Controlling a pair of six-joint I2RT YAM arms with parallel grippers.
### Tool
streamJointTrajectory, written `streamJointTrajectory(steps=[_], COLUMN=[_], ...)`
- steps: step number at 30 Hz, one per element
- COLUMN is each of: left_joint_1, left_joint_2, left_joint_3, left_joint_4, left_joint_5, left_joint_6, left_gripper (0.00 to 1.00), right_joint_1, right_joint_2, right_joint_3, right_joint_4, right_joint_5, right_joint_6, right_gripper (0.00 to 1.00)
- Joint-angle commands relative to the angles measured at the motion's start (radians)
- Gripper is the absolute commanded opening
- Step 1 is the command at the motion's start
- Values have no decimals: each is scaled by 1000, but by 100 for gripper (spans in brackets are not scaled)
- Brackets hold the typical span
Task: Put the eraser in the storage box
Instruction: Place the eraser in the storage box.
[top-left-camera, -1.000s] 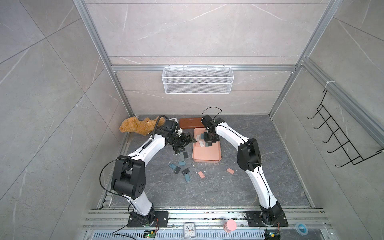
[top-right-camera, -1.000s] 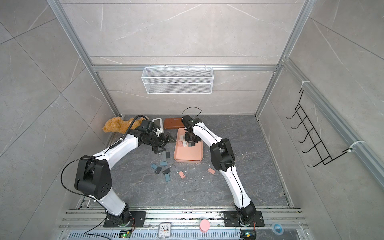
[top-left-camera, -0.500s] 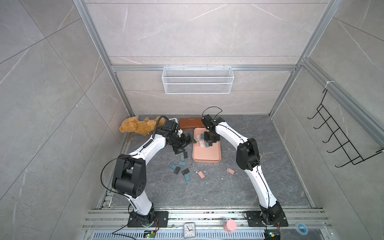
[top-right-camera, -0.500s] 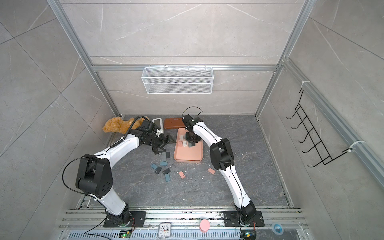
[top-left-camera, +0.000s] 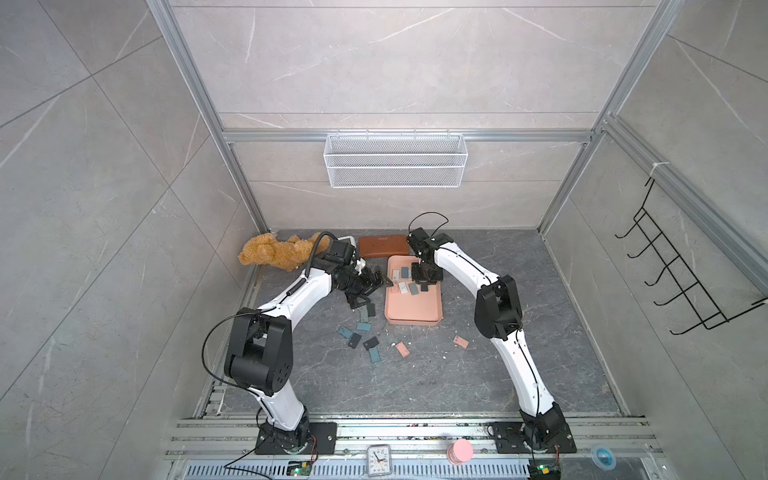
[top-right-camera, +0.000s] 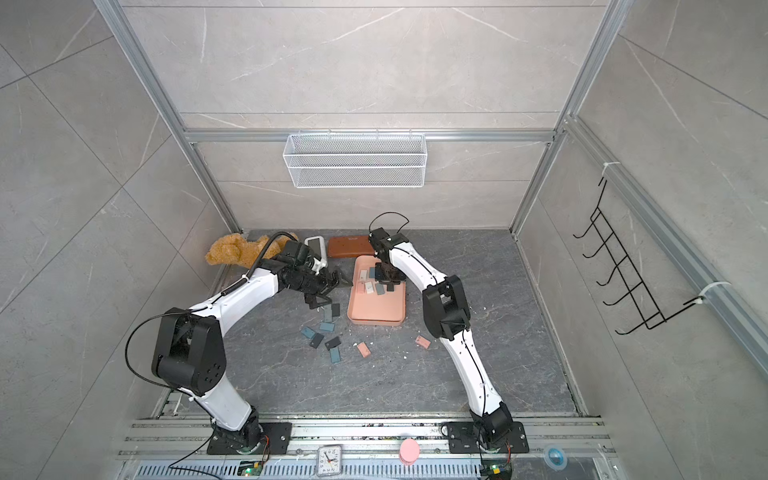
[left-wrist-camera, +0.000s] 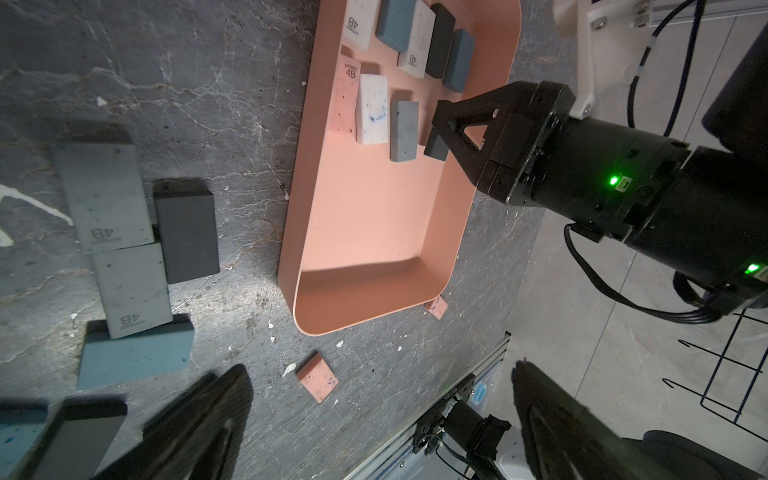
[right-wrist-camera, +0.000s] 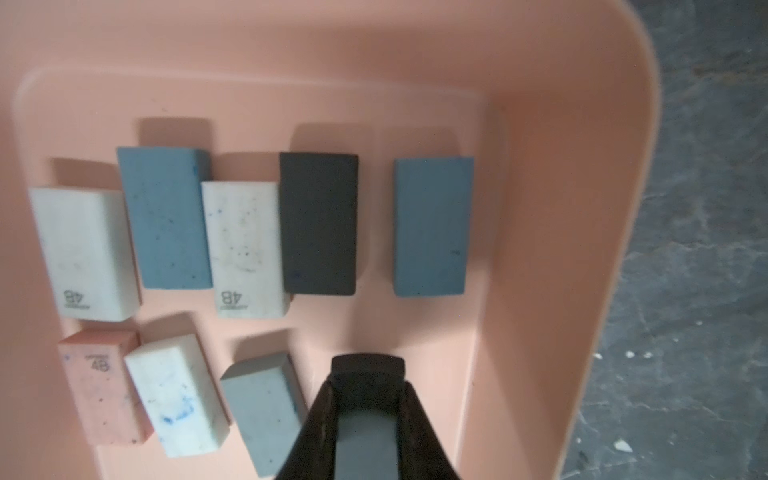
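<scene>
Although they have shifted a little to the right in the last second, your right fingers (right-wrist-camera: 320, 411) stay clamped on the dark eraser (right-wrist-camera: 368, 374), low inside the storage box (right-wrist-camera: 540, 208); only the release remains. Your left fingers (left-wrist-camera: 208, 415) hang wide open, empty, above the table (left-wrist-camera: 208, 83).
</scene>
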Motion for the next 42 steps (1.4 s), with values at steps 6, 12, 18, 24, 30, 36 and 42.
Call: streamJointTrajectory(steps=[6, 12, 18, 24, 30, 36, 42], left_joint_1=[4, 4, 4, 4, 4, 4, 5], left_joint_2=[15, 17, 18, 13, 11, 8, 5], left_joint_3=[22, 26, 29, 26, 26, 20, 16], left_joint_4=[-10, -24, -27, -30, -30, -29, -28], left_joint_5=[21, 15, 14, 12, 11, 10, 11], left_joint_6=[20, 29, 30, 34, 34, 34, 34], left_gripper=[99, 99, 99, 99, 99, 99, 99], right_joint_1=[-3, -4, -2, -2, -2, -2, -3], right_joint_2=[8, 24, 35, 38, 37, 16, -7], right_joint_3=[16, 17, 17, 26, 23, -25, -82], right_joint_4=[-18, -5, 0, -1, -4, 31, 86], right_joint_5=[-21, -54, -73, -78, -83, -120, -176], right_joint_6=[-26, -9, -2, 2, 3, 28, 72], right_gripper=[24, 26, 30, 34, 37, 39, 39])
